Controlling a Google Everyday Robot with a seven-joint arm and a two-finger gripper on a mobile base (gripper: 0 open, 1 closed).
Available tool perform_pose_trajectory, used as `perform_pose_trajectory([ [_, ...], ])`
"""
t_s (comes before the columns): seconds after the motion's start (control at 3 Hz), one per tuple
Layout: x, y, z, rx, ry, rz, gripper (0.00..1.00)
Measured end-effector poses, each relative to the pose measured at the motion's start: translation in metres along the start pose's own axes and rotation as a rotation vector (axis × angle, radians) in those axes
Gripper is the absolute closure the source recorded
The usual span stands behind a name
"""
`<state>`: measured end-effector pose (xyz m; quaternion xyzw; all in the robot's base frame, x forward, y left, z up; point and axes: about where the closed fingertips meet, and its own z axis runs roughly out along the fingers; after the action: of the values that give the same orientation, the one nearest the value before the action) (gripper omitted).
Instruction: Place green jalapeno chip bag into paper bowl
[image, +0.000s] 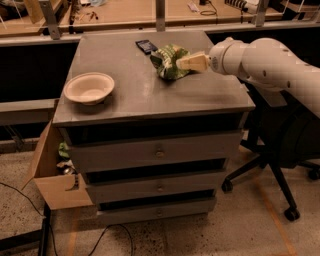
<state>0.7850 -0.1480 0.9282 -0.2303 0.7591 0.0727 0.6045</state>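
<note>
I see a grey drawer cabinet top (150, 95) carrying three things. Paper bowl (89, 88) sits upright near the front-left corner, well apart from the rest. Green jalapeno chip bag (167, 61) lies crumpled toward the back, right of centre. Small dark flat packet (146, 46) lies just behind-left of it; can't tell if they touch. Gripper (181, 63) is over the top, at the bag's right side.

Lab: workbenches (125, 12), drawer cabinet (160, 150), office chair (280, 150), hand (182, 63) over the cabinet.
</note>
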Motion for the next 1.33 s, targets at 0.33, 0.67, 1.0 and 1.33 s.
perform_pose_trajectory([
  [0.33,-0.009,0.017,0.024,-0.069,0.022,-0.004,0.00],
  [0.67,-0.023,0.033,0.038,-0.132,0.020,0.001,0.00],
  [1.0,-0.039,0.047,0.046,-0.178,0.007,0.011,0.00],
  [1.33,-0.033,0.064,0.063,-0.220,0.024,0.008,0.00],
])
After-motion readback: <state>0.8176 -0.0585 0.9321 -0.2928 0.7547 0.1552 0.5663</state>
